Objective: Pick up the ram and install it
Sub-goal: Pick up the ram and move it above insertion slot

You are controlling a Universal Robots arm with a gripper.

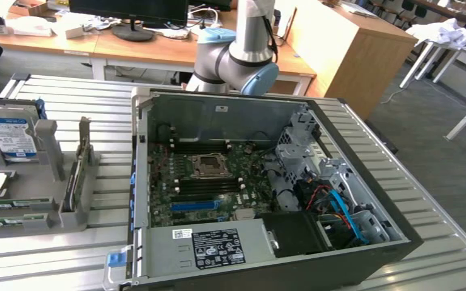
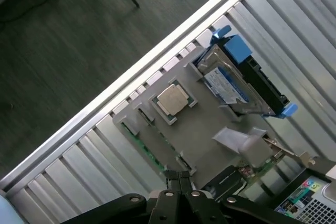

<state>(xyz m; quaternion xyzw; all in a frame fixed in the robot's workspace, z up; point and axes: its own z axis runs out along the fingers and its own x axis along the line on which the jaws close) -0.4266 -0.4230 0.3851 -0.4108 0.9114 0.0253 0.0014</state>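
In the wrist view my hand (image 2: 178,176) is shut tight with nothing between its fingers, hanging over the edge of the flat grey plastic holder (image 2: 210,132). The long thin green circuit-board ram stick (image 2: 142,144) lies along that holder's edge near the hand, seemingly seated in a slot. The holder sits on the ribbed metal worktop (image 1: 55,254), to the exterior view's left of the open black computer case (image 1: 338,273).

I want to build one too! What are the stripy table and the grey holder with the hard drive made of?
The table looks like bare metal, probably aluminium: silvery ribbed slats that catch the light. The grey holder seems to be matte plastic, maybe printed: a dull, even grey with no shine.
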